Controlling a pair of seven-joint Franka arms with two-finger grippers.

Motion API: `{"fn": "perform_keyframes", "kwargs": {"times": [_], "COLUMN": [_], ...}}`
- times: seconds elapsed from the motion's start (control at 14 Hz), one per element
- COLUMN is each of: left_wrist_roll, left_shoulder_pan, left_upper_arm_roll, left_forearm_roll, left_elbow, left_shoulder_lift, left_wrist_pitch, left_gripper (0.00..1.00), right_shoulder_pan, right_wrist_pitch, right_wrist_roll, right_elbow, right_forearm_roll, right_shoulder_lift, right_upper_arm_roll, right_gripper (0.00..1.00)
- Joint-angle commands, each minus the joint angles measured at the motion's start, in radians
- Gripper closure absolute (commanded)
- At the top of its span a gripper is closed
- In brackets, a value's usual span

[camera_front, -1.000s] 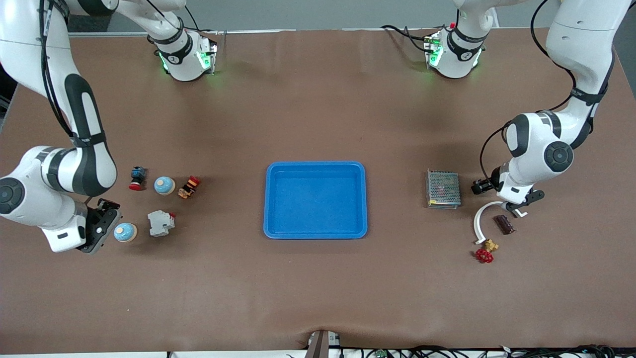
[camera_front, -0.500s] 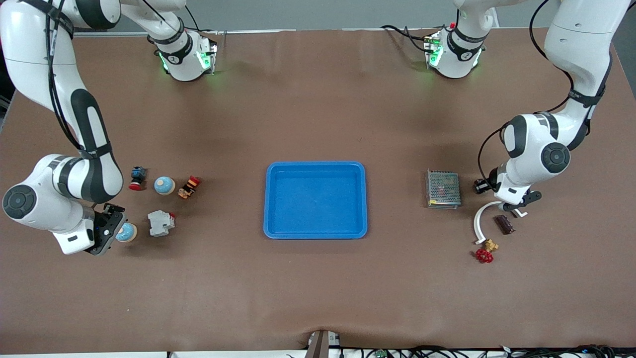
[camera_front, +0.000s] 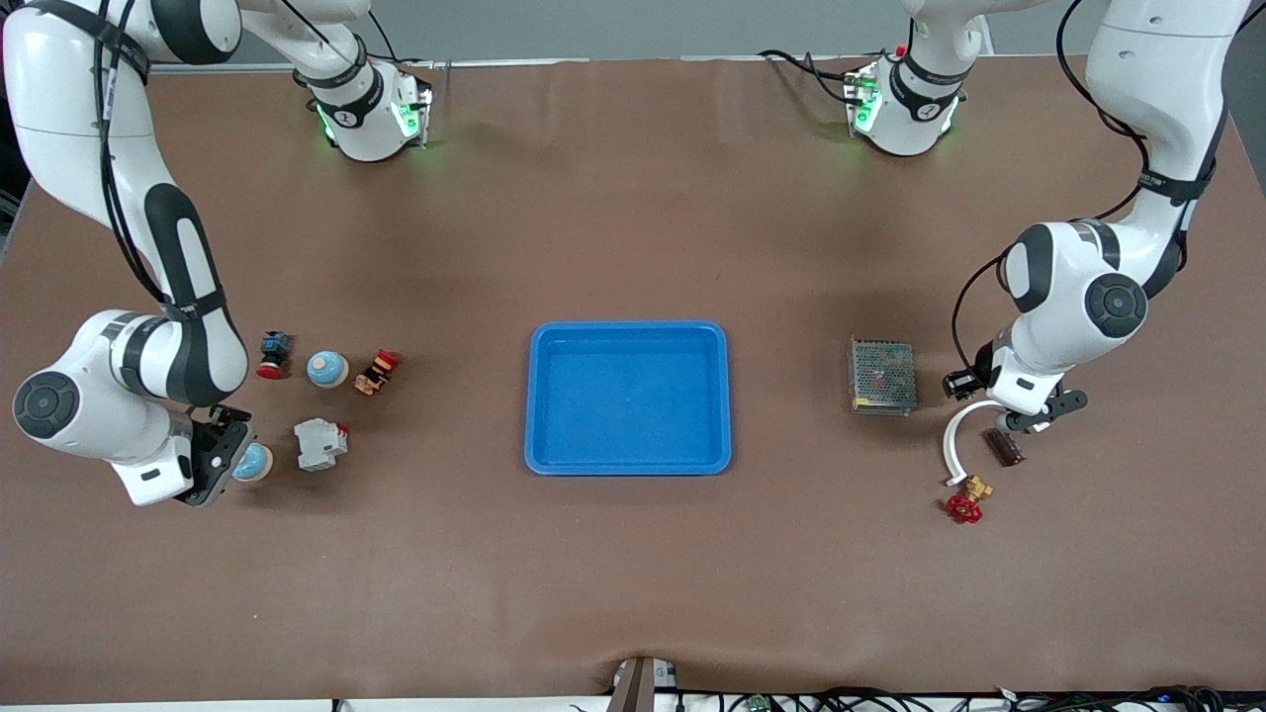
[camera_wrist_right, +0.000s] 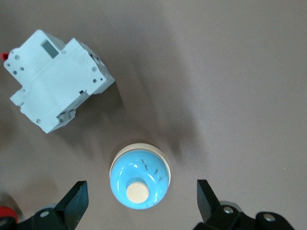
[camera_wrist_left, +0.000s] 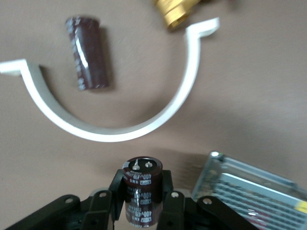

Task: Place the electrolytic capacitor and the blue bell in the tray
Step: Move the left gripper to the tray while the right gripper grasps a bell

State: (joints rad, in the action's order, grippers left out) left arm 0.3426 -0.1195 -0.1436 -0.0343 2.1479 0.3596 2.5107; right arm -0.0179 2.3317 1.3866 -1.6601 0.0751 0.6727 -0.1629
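A capacitor [camera_wrist_left: 140,190] was clamped by the left gripper [camera_wrist_left: 142,201], the bell [camera_wrist_right: 140,178] was straddled by the wide-open right gripper [camera_wrist_right: 141,201]; lifting toward the tray [camera_front: 539,396] seemingly came next.

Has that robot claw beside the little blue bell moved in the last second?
Yes. The right gripper has moved down and now stands open over the round blue bell.

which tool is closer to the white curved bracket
Left. The left tool, shut on a capacitor, hangs just beside the white curved bracket. The right tool is at the right arm's end, open over a blue bell.
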Motion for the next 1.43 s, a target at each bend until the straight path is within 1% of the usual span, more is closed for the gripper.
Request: {"fn": "perform_keyframes", "kwargs": {"times": [0.0,0.29,0.36,0.5,0.71,0.93,1.36], "left_wrist_roll": [0.032,0.145,0.170,0.254,0.435,0.617,0.903], "left_shoulder_pan": [0.000,0.003,0.003,0.014,0.142,0.257,0.454], "left_upper_arm_roll": [-0.046,-0.143,-0.172,-0.218,-0.222,-0.218,-0.194], "left_forearm_roll": [-0.002,-0.009,-0.012,-0.012,-0.018,-0.018,-0.018], "left_elbow": [-0.017,-0.121,-0.126,-0.149,-0.195,-0.293,-0.500], "left_shoulder_lift": [-0.028,-0.025,-0.025,-0.015,0.027,0.103,0.300], "left_wrist_pitch": [-0.009,-0.145,-0.151,-0.153,-0.153,-0.153,-0.151], "left_gripper": [1.00,1.00,1.00,1.00,1.00,1.00,1.00], "right_shoulder_pan": [-0.025,-0.028,-0.031,-0.033,-0.034,-0.034,-0.034], "right_wrist_pitch": [0.008,0.046,0.048,0.046,0.048,0.055,0.058], "right_wrist_roll": [0.040,0.070,0.080,0.091,0.091,0.120,0.118], "right_elbow": [0.002,-0.004,-0.003,-0.004,-0.004,-0.004,-0.003], "right_forearm_roll": [0.025,0.049,0.067,0.077,0.084,0.121,0.126], "right_shoulder_lift": [0.013,0.037,0.041,0.048,0.060,0.073,0.080], "right_upper_arm_roll": [0.011,0.016,0.016,0.016,0.016,0.016,0.016], "right_gripper": [0.00,0.00,0.00,0.00,0.00,0.00,0.00]}}
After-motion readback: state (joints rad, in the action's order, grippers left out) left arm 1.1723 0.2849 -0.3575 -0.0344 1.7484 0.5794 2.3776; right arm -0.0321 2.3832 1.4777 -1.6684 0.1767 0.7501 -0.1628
